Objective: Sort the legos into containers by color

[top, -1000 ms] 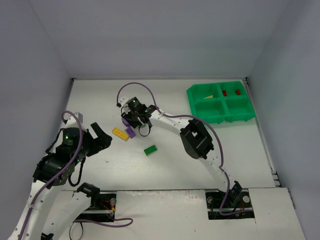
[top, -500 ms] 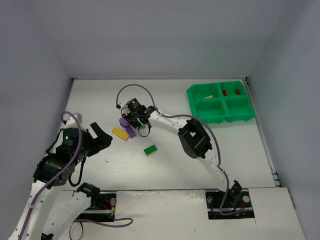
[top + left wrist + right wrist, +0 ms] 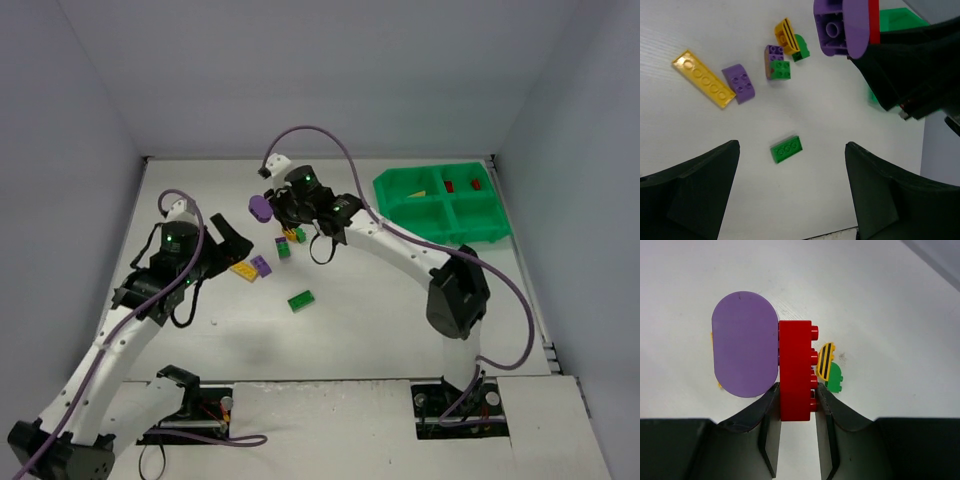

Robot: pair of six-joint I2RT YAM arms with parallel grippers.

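The right gripper [image 3: 796, 395] is clamped narrow on a red brick [image 3: 796, 360], one finger on each long side. A rounded purple piece [image 3: 745, 344] is stuck to the brick's face. In the overhead view the pair hangs above the table [image 3: 380, 320] at about 11 o'clock from its middle, and the green tray [image 3: 432, 236] sits well apart at about 2 o'clock.

The held load is two colours joined, so dropping it whole would likely put one part in the wrong place. The left gripper [image 3: 232, 250] stands wide and holds nothing, near the load at its 7 o'clock. A sound move would be for it to take the purple piece by its flat sides and pull it straight off while the right grip holds firm. The right fingers cover only the lower part of the brick, so a twisting pull could lever it out.

After that, the red brick belongs with the two red ones [image 3: 450, 185] in the tray's 1 o'clock compartment, beside the one with a yellow piece [image 3: 420, 193]. It should be released low, inside the walls.

Waiting on the table are a yellow plate [image 3: 703, 78], a purple brick [image 3: 739, 83] touching it, a green brick [image 3: 786, 149] lying apart, and a small mixed cluster [image 3: 785, 55].
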